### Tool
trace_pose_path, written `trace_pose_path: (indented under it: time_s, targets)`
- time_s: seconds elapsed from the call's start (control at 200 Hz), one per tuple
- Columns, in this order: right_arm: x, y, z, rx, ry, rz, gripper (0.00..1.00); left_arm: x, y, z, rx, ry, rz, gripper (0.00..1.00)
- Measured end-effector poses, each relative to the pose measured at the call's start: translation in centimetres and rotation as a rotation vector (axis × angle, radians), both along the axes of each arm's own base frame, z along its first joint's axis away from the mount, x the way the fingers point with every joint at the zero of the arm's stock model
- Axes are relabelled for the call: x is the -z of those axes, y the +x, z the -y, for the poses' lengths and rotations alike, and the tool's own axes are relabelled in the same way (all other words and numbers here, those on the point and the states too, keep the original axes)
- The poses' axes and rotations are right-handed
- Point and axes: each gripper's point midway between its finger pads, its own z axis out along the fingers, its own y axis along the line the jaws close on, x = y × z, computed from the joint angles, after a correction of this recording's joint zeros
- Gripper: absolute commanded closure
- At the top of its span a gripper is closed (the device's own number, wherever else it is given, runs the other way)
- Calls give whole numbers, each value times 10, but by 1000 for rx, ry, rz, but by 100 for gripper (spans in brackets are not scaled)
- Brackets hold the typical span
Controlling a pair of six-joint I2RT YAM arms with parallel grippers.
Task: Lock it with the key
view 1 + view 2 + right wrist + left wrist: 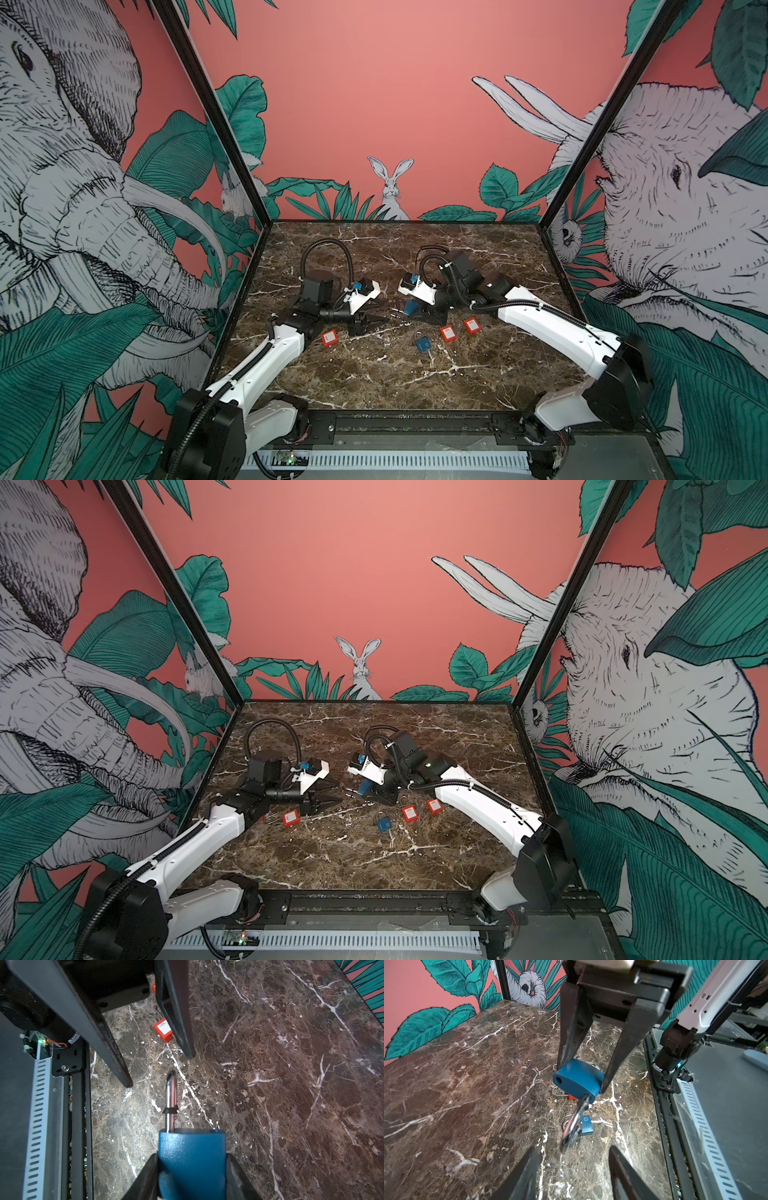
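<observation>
Blue padlock point(578, 1082) is off the table, held mid-air near the centre of the marble table point(374, 374). Body is matte blue w/ rounded edges, lying sideways. Its chrome shackle point(572, 1126) is swung open: one leg sits in the body, the other socket is an empty hole. Seen edge-on in the R wrist view, the shackle point(171, 1097) carries a small black ring partway up. A silvery bit shows at the body's far end; can't tell if it's a key.

Both arms reach in low from the front rail, forearms angled toward the centre, wrists bent so the grippers lie roughly level and face each other.

R gripper point(191, 1156) is clamped on the padlock body, one finger on each narrow side, shackle pointing at the L side. L gripper point(159, 1070) is spread wide and holds nothing. The shackle's bend sits right at the mouth of its jaws, approx. between the two tips, w/ gaps on both sides and no contact visible.

On the table: a spare blue padlock point(423, 344) lies flat in front of the grippers. A red padlock point(329, 337) is just beside the L arm, and a red pair point(448, 333) is near the R arm.
</observation>
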Motion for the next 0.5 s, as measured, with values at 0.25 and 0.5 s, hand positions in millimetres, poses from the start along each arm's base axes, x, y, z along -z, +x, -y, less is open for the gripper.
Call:
trace_pose_path:
  time_s: [0.25,0.5]
  targets:
    - [3,-9,-1,-22,13,-44,76,3,-8,4,62,0,34,57]
    - [-2,-16,0,-33,29,-59,77,3,-14,8,118,-10,24,64]
